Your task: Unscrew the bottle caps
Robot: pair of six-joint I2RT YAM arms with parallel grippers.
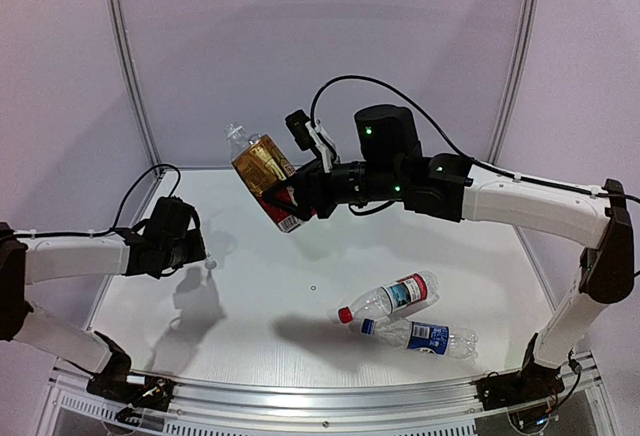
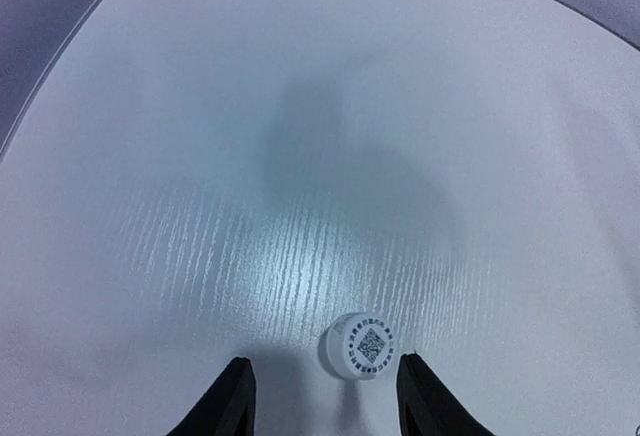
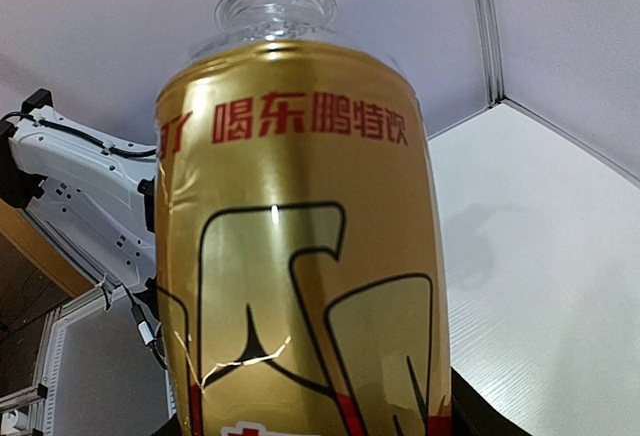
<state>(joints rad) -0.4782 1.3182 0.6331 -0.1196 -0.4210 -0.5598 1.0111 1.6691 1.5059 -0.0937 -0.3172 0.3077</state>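
Caught the right fingers (image 1: pixel 292 199) up in the air over the back of the table (image 1: pixel 250 321), clamped on the lower part of the gold-labelled amber bottle (image 1: pixel 262 164). Tilted pretty hard, bare open neck pointing up and to the left. Same story from the right wrist: amber bottle (image 3: pixel 300 236) filling the view, gold label with red lettering, uncapped threaded neck at the top.

Found the white cap (image 2: pixel 360 346) lying flat on the table over on the left side, square printed code facing up. Left fingers (image 2: pixel 232 406) low over it, parted a modest way, 1 on each side of the cap, not squeezing it. Sat much closer to 1 finger than the other; couldn't tell if actually touching. From the top camera, just a tiny dot of a white cap (image 1: pixel 210 263) right beside the left fingers (image 1: pixel 193 252).

Over at the front right, 2 more bottles lying on their sides, close together: the red-white-label bottle (image 1: pixel 392 298) with its red cap (image 1: pixel 345 314) on, and the blue-label bottle (image 1: pixel 428 337) just in front, blue cap (image 1: pixel 367 327) on too. Well apart from both arms.
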